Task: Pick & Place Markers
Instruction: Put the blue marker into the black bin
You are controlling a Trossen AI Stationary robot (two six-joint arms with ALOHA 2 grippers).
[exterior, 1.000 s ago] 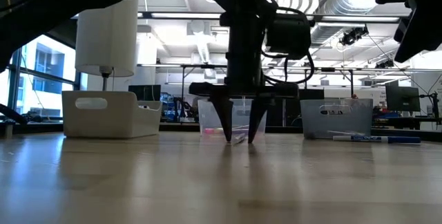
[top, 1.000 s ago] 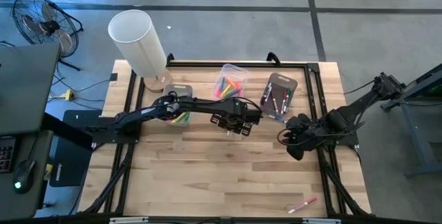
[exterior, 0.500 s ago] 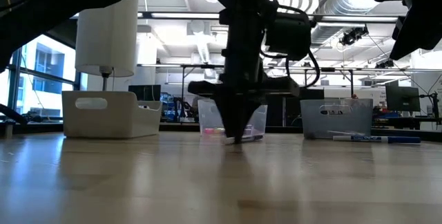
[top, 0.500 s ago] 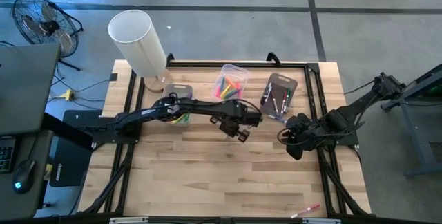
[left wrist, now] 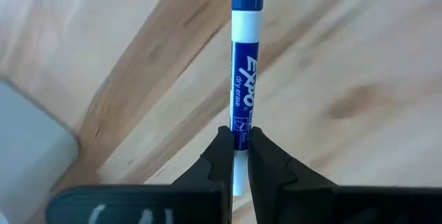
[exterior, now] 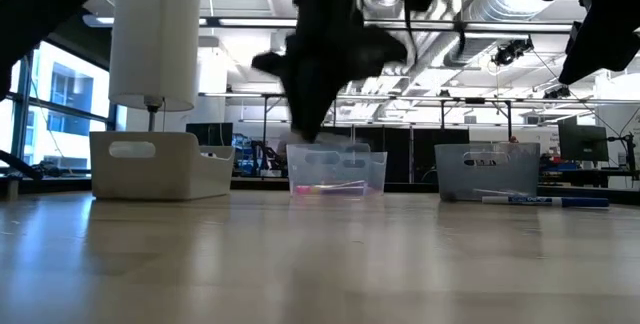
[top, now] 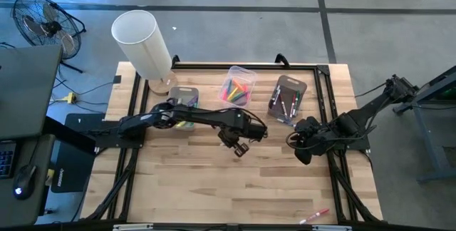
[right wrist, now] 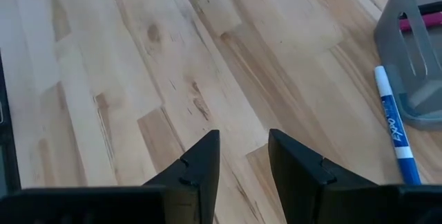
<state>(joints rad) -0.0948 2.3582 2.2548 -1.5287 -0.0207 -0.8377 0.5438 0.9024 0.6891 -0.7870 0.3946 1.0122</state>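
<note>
**Blue marker lifted over the wooden table**

We see a pale wooden plank table (top: pixel 214 181) framed by black rails, standing on a grey concrete floor. A white cylinder lamp (top: pixel 142 42) stands at the far left corner of the table and a floor fan (top: pixel 43 21) sits beyond it. In the low view the room behind shows windows, ceiling ducts and desks with monitors.

Three bins line the far side: a white bin (exterior: pixel 155 164), a clear bin (top: pixel 239 85) filled with pink, yellow and green markers, and a grey bin (top: pixel 287 97) with a few more.

The left gripper (left wrist: pixel 235 156) hangs above the middle of the table, its fingers clamped on the white end of a blue-and-white marker (left wrist: pixel 243 65) that juts out ahead of them. A second blue marker (right wrist: pixel 395 131) lies on the table just beside the grey bin. A pink marker (top: pixel 315 215) lies near the front right edge.

The right gripper (right wrist: pixel 243 160) waits near the right side, fingers apart and empty.
</note>
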